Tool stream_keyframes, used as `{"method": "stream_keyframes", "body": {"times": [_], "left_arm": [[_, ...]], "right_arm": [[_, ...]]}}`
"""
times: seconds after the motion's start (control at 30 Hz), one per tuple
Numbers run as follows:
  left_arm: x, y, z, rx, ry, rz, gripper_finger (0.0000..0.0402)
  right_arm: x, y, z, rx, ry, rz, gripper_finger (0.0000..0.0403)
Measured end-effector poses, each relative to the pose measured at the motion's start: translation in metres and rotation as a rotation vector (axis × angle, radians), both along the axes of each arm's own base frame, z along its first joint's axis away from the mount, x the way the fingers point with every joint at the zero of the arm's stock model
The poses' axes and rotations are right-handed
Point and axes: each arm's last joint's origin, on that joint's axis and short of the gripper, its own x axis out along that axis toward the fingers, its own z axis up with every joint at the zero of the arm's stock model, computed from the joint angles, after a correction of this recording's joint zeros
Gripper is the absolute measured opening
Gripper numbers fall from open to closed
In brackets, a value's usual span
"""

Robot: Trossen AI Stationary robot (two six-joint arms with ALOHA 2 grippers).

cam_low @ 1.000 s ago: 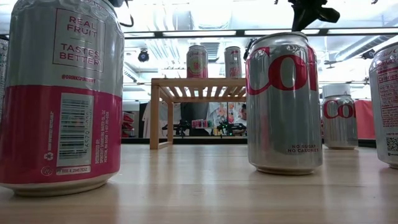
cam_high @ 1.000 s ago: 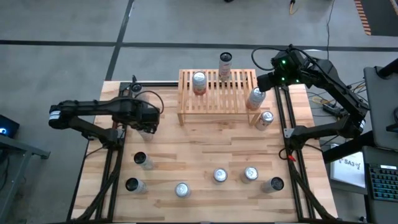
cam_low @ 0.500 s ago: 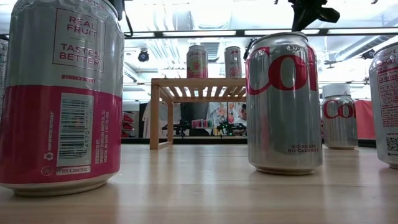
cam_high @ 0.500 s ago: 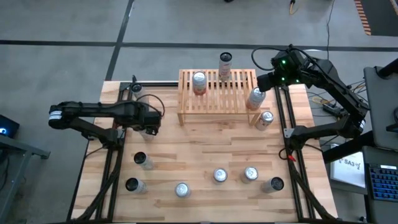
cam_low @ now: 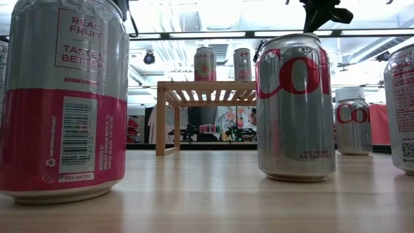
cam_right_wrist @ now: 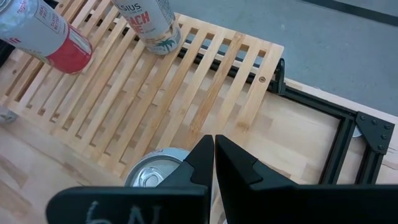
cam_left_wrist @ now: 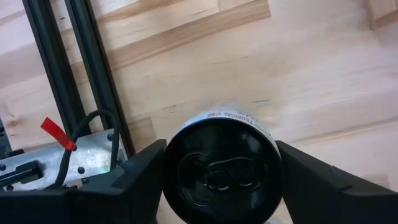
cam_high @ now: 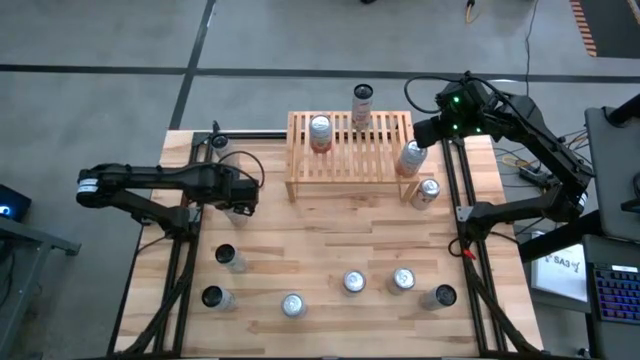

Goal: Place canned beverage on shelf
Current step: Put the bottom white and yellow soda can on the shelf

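A canned beverage (cam_left_wrist: 221, 171) with a black top stands on the table's left side. My left gripper (cam_left_wrist: 221, 186) is down around it, one dark finger (cam_left_wrist: 140, 180) pressed against each side, so it is shut on the can. In the high view that gripper (cam_high: 238, 195) covers the can. The shelf (cam_high: 350, 160) stands at the back centre with a pink can (cam_high: 320, 132), a tall can (cam_high: 362, 103) and a silver can (cam_high: 411, 157) on it. My right gripper (cam_right_wrist: 213, 155) hangs shut and empty above the shelf's right end, over the silver can (cam_right_wrist: 155, 174).
Another can (cam_high: 427, 190) stands on the table beside the shelf's right end. Several more cans stand along the table's front, among them a dark-topped one (cam_high: 228, 258) and a silver one (cam_high: 353, 282). Black frame rails (cam_high: 178, 270) run along both table sides.
The left gripper's fingers have closed in on the black-topped can. The right arm has not moved.
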Motion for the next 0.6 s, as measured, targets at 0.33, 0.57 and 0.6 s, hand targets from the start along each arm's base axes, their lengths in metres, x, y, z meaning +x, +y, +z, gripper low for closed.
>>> {"method": "stream_keyframes", "body": {"times": [0.33, 0.57, 0.6], "left_arm": [[0.005, 0.0, 0.046, -0.006, -0.09, -0.027, 0.0246], [0.005, 0.001, 0.114, 0.065, -0.31, -0.074, 0.0246], [0.004, 0.002, 0.124, 0.096, -0.342, -0.081, 0.0246]], "right_arm": [[0.0, 0.0, 0.0, 0.0, 0.0, 0.0, 0.0009], [0.0, 0.0, 0.0, 0.0, 0.0, 0.0, 0.0009], [0.0, 0.0, 0.0, 0.0, 0.0, 0.0, 0.0009]]}}
